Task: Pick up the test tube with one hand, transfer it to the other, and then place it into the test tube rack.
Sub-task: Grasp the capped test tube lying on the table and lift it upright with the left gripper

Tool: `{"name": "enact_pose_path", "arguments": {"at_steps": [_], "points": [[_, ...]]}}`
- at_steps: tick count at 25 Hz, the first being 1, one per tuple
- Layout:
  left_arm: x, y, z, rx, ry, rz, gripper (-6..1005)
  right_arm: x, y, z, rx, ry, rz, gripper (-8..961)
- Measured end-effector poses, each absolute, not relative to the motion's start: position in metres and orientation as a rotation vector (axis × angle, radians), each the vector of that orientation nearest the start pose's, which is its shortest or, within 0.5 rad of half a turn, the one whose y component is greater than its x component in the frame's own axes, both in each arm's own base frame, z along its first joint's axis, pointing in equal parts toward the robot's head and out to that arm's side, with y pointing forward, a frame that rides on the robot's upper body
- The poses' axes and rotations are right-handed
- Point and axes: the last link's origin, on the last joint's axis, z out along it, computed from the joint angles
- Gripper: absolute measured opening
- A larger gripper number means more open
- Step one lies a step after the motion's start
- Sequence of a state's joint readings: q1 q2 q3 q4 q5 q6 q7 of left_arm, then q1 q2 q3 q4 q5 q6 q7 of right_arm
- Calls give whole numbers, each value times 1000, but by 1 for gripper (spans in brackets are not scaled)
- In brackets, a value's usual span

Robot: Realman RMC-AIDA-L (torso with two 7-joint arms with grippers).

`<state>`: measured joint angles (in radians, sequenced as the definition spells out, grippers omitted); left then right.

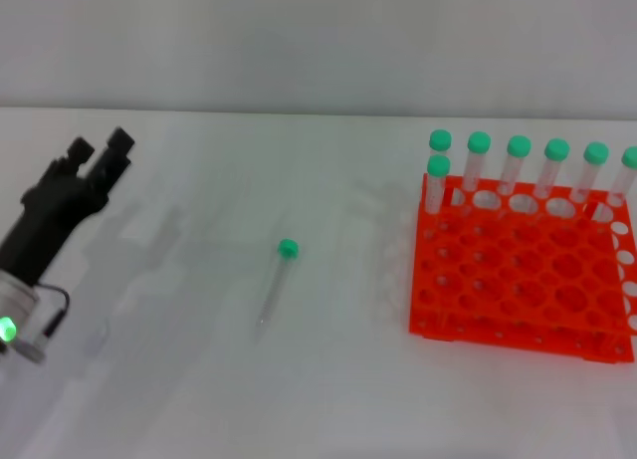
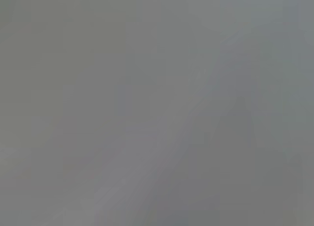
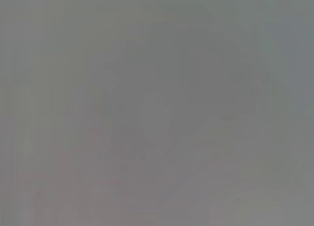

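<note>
A slim clear test tube (image 1: 273,285) with a green cap lies flat on the white table near the middle, cap end pointing away from me. My left gripper (image 1: 100,145), a black hand on a white arm with a green light, hovers at the far left, well apart from the tube, fingers spread and empty. The orange-red test tube rack (image 1: 518,280) stands at the right. My right gripper is out of view. Both wrist views show only plain grey.
Several green-capped tubes (image 1: 518,165) stand upright along the rack's back row and far left corner. The table's back edge runs across the top, with a pale wall behind it.
</note>
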<state>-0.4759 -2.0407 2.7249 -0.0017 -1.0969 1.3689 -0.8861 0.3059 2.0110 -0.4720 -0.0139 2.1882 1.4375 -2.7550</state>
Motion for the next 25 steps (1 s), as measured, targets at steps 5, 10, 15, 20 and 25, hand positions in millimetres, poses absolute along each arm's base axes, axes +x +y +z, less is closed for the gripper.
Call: {"name": "enact_pose_path", "arguments": {"at_steps": [5, 10, 15, 20, 25], "points": [[-319, 362, 48, -1876, -1069, -1118, 719, 383, 273, 56, -1453, 523, 774, 765], [-297, 391, 76, -2069, -1164, -937, 712, 383, 273, 56, -1452, 523, 774, 765], [-269, 413, 79, -2243, -1315, -644, 704, 383, 274, 58, -1447, 517, 773, 764], [-241, 429, 70, -2317, -1478, -256, 697, 380, 278, 59, -1451, 508, 777, 764], [-210, 441, 55, -2303, -1538, 61, 689, 379, 280, 58, -1454, 502, 775, 764]]}}
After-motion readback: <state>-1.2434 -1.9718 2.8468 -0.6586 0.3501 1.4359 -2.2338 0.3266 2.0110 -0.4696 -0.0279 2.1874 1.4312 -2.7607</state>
